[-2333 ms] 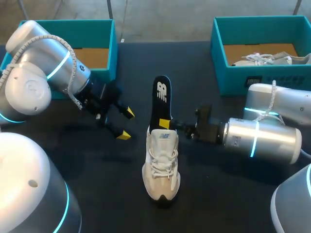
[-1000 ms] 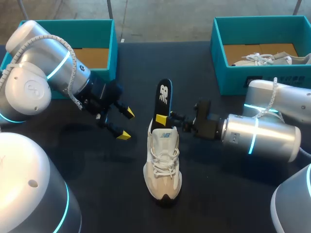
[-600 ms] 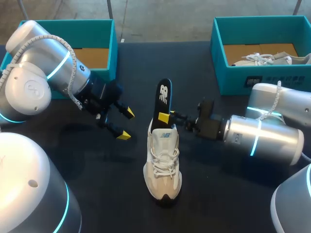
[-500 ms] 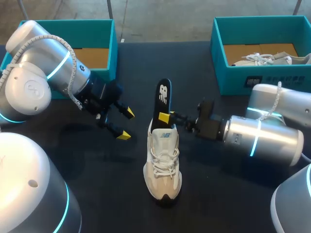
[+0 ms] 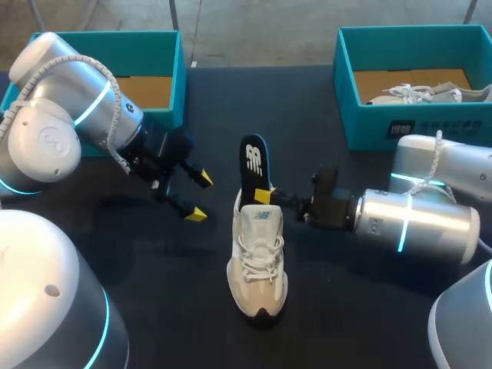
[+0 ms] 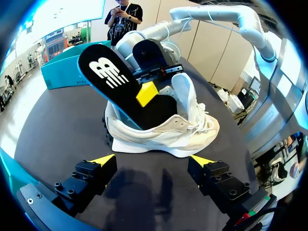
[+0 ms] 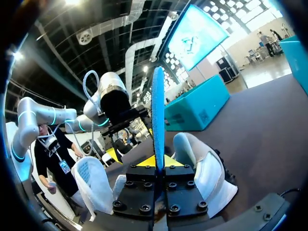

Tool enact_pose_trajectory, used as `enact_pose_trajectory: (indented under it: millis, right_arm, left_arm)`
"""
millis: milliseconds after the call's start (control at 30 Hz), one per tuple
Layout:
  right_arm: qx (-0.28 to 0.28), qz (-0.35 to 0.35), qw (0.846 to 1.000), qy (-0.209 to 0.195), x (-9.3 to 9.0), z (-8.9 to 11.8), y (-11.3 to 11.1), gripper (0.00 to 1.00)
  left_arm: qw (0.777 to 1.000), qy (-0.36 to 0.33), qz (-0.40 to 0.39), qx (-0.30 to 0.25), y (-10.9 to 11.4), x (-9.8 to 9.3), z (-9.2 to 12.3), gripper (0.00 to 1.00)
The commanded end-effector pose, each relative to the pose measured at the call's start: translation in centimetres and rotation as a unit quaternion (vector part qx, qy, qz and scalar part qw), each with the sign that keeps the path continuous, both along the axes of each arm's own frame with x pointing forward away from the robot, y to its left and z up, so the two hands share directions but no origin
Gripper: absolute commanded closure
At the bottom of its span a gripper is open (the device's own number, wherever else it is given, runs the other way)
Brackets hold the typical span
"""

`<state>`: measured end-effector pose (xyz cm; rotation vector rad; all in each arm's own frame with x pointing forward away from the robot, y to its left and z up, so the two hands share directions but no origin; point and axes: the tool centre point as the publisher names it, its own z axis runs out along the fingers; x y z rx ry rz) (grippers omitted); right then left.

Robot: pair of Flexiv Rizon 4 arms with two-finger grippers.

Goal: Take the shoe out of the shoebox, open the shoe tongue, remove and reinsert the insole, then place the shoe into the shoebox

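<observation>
Shoe [image 5: 257, 257] stood upright mid-table [image 5: 231, 100], toe toward the robot-side edge. Right gripper [image 5: 263, 194] was clamped on the insole [image 5: 253, 165], its lower end inside the shoe's heel. Left gripper [image 5: 200, 197] hung wide apart, empty, left of the shoe.

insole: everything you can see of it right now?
The insole is a thin, flat, foam-looking piece, black on its top face with a white mark near the free rounded end; its edge looks blue in the right wrist view. It stands tilted, lower end inside the heel opening of the white shoe, the rest sticking up and out behind the heel. The right gripper is shut on it just above the shoe's collar, one yellow tip on the black face.
</observation>
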<state>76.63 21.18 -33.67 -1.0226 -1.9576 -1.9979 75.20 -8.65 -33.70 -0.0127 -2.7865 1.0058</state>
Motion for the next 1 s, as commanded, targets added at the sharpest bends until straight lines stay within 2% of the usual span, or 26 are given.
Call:
enact_pose_trajectory:
  millis: [33, 200, 367, 400, 467, 567, 700, 867, 900, 967, 1000]
  right_arm:
    - [-0.023, 0.338, 0.939, 0.057, -0.4, -0.8, -0.1, 1.0]
    - [-0.035, 0.342, 0.936, 0.07, -1.3, -1.1, -0.5, 1.0]
    - [-0.038, 0.341, 0.937, 0.062, -1.0, -0.7, -0.5, 0.99]
    - [-0.039, 0.343, 0.937, 0.058, -0.9, -0.5, -0.4, 0.87]
    - [-0.044, 0.346, 0.936, 0.05, -0.4, 0.0, -0.2, 0.77]
    - [-0.052, 0.351, 0.934, 0.039, 0.2, 0.7, 0.1, 0.67]
    - [-0.059, 0.354, 0.933, 0.033, 0.9, 1.4, 0.2, 0.64]
    - [-0.066, 0.36, 0.93, 0.036, 1.6, 1.4, 0.2, 0.67]
    - [-0.068, 0.361, 0.929, 0.039, 1.7, 1.3, 0.2, 0.72]
    - [-0.07, 0.362, 0.928, 0.047, 1.6, 1.0, 0.1, 1.0]
    - [-0.071, 0.362, 0.928, 0.05, 1.4, 0.9, 0.1, 1.0]
  left_arm:
    - [1.0, 0.0, 0.0, 0.001, 0.0, 0.0, 0.0, 0.0]
    - [1.0, 0.0, 0.0, 0.001, 0.0, 0.0, 0.0, 0.0]
    - [1.0, 0.0, 0.0, 0.001, 0.0, 0.0, 0.0, 0.0]
    - [1.0, 0.0, 0.0, 0.001, 0.0, 0.0, 0.0, 0.0]
    - [1.0, 0.0, 0.0, 0.001, 0.0, 0.0, 0.0, 0.0]
    - [1.0, 0.0, 0.0, 0.001, 0.0, 0.0, 0.0, 0.0]
    - [1.0, 0.0, 0.0, 0.001, 0.0, 0.0, 0.0, 0.0]
    - [1.0, 0.0, 0.0, 0.001, 0.0, 0.0, 0.0, 0.0]
    - [1.0, 0.0, 0.0, 0.001, 0.0, 0.0, 0.0, 0.0]
    - [1.0, 0.0, 0.0, 0.001, 0.0, 0.0, 0.0, 0.0]
    - [1.0, 0.0, 0.0, 0.001, 0.0, 0.0, 0.0, 0.0]
